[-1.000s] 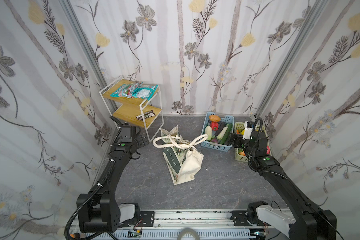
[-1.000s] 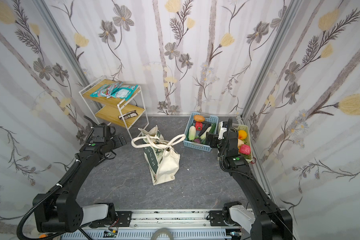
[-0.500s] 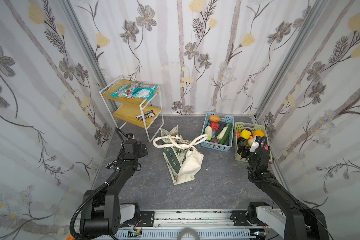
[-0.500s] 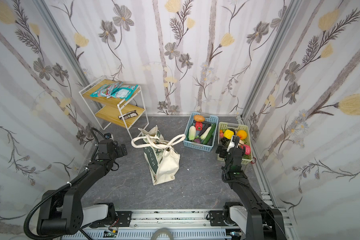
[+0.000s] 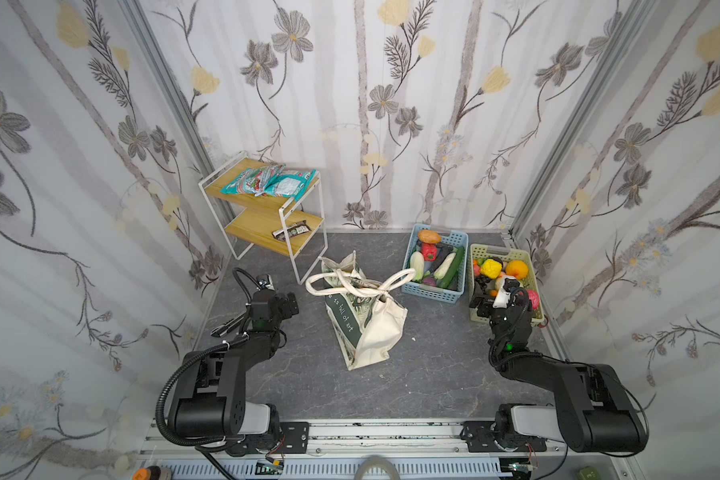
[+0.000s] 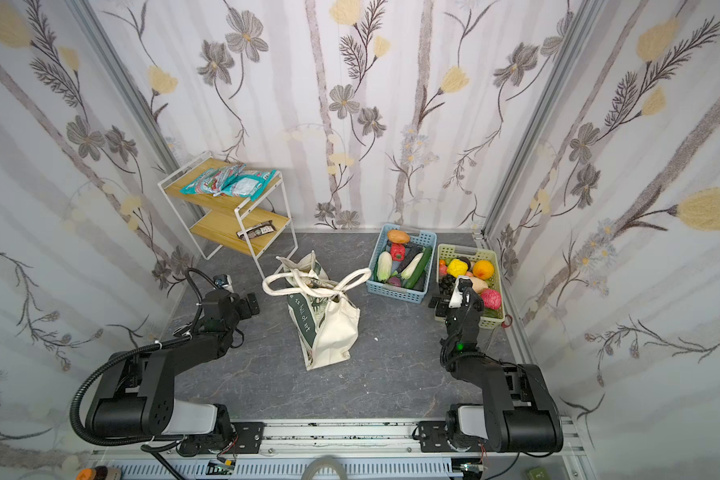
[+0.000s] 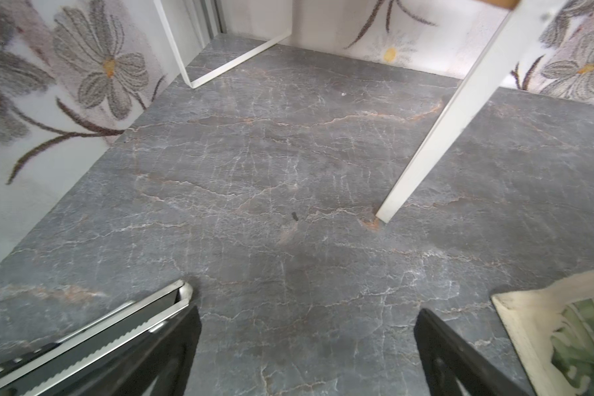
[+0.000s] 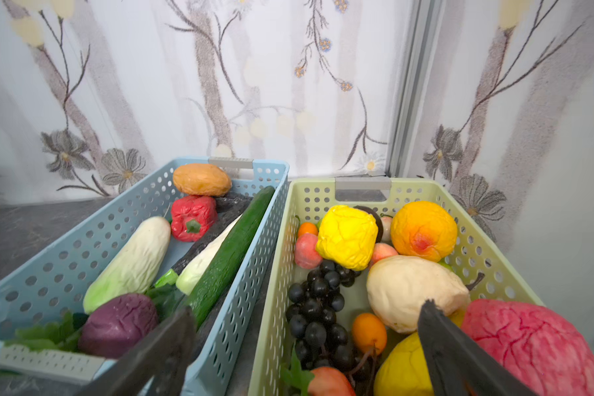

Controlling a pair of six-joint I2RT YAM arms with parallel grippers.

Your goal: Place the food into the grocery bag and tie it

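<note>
The cream grocery bag (image 5: pixel 364 320) (image 6: pixel 327 322) stands mid-table with its strap handles (image 5: pixel 360 282) looped across the top. Food fills two baskets: vegetables in the blue one (image 5: pixel 433 291) (image 8: pixel 48 260), fruits in the pale green one (image 5: pixel 474 257) (image 8: pixel 288 274). Snack packets (image 5: pixel 269 183) lie on the shelf's top. My left gripper (image 5: pixel 287 304) (image 7: pixel 306 308) is open and empty over bare table, left of the bag, whose corner (image 7: pixel 563 339) shows in the left wrist view. My right gripper (image 5: pixel 480 298) (image 8: pixel 306 308) is open and empty at the green basket's near end, above black grapes (image 8: pixel 318 308).
A white-framed wooden shelf (image 5: pixel 267 224) stands at the back left; its leg (image 7: pixel 460 113) is close ahead of my left gripper. A dark wrapped bar (image 5: pixel 290 230) lies on its lower board. A toothed metal strip (image 7: pixel 100 334) lies beside my left finger. Patterned walls close in on three sides.
Both arms have folded down and drawn back toward the front. The left gripper came lower near the shelf; the right gripper came lower at the green basket. Both stayed open.
</note>
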